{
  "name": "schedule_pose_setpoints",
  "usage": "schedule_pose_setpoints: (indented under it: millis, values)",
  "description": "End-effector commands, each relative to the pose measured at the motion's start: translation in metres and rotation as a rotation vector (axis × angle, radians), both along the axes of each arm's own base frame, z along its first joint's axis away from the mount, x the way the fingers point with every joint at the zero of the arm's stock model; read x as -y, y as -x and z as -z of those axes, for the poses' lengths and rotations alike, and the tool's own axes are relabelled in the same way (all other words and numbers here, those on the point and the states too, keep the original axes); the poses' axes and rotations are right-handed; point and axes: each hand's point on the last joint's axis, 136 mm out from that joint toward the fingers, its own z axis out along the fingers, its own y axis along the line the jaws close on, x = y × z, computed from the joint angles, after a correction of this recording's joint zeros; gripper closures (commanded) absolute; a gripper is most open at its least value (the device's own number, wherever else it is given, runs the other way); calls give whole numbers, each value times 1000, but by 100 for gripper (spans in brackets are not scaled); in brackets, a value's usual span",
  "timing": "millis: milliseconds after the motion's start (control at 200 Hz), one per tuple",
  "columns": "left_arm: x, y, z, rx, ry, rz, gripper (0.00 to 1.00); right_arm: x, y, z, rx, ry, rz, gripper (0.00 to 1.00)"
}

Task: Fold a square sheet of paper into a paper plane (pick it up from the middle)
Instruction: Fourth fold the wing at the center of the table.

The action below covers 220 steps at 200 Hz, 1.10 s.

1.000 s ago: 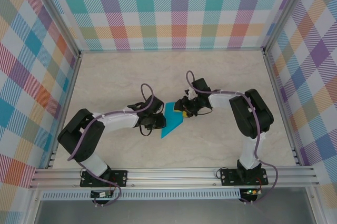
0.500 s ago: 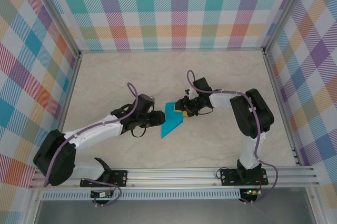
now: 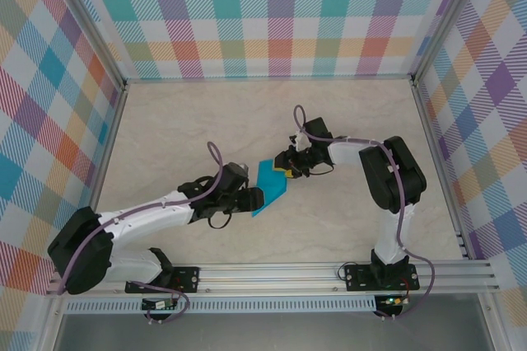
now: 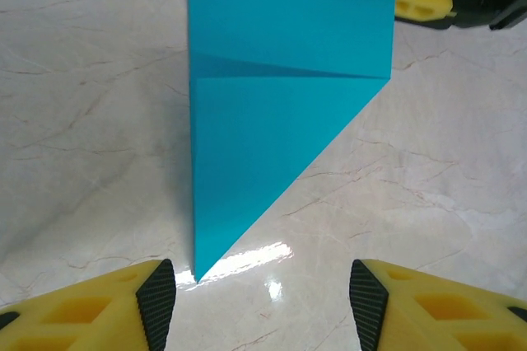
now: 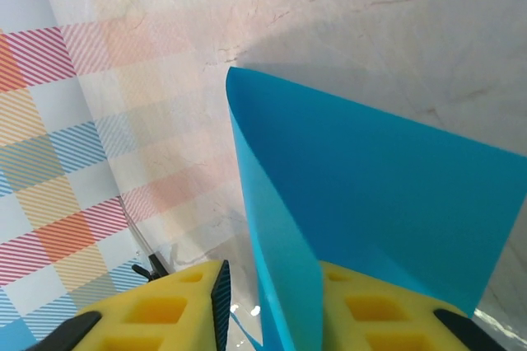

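My left gripper (image 4: 262,306) stands wide with nothing between its jaws, low over the tabletop (image 4: 428,203). The teal paper (image 4: 272,120) lies flat straight ahead of it, part folded. There is a broad band at the far end, a crease across it, then a triangle narrowing to a tip that points back at me. That tip sits just in front of the finger at the left of my wrist view, off the middle of the gap. The paper's long axis runs along my line of reach.

My right gripper (image 5: 272,314) is at the far, broad end, jaws narrow and astride a raised edge. I cannot tell whether they pinch it.

I judge my left arm nearer the tip. Taking it calls for a small sideways shift first.
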Motion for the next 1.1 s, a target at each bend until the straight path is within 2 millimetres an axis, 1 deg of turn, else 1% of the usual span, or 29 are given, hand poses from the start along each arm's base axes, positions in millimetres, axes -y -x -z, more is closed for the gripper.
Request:
schedule_pose_setpoints:
  millis: [0, 40, 50, 70, 145, 275, 405, 465, 620, 670, 725, 900, 1020, 1095]
  values:
    - [12, -8, 0, 63, -78, 17, 38, -5, -1, -6, 6, -36, -34, 74]
    - [19, -10, 3, 79, -105, 24, 38, -5, -2, -7, 8, -35, -34, 76]
    - [16, -7, 7, 67, -133, 27, 38, -5, -2, -7, 7, -33, -33, 76]
    - [17, -6, 9, 68, -159, 32, 37, -5, -1, -7, 5, -32, -33, 76]
    - [22, -7, 11, 98, -251, 48, 36, -4, 0, -8, -2, -34, -38, 80]
    - [20, -13, 17, 150, -389, 29, 34, -4, 0, -9, -7, -38, -35, 82]
    - [21, -18, 26, 172, -445, 26, 34, -5, 1, -8, -20, -43, -33, 82]
    - [26, -17, 32, 169, -455, 46, 34, -5, 0, -9, -21, -43, -32, 83]
    - [35, -13, 40, 187, -496, 86, 34, -5, 0, -12, -23, -43, -24, 83]
    - [35, -11, 43, 187, -513, 91, 34, -5, 0, -13, -26, -45, -23, 85]
    - [31, -12, 46, 190, -549, 78, 34, -6, 0, -13, -30, -45, -21, 86]
    - [24, -15, 50, 201, -596, 53, 37, -5, 2, -14, -39, -46, -19, 88]
    - [23, -16, 51, 205, -599, 50, 43, -3, 5, -13, -42, -35, -21, 89]
    - [23, -17, 51, 212, -598, 45, 49, -2, 6, -12, -44, -30, -21, 89]
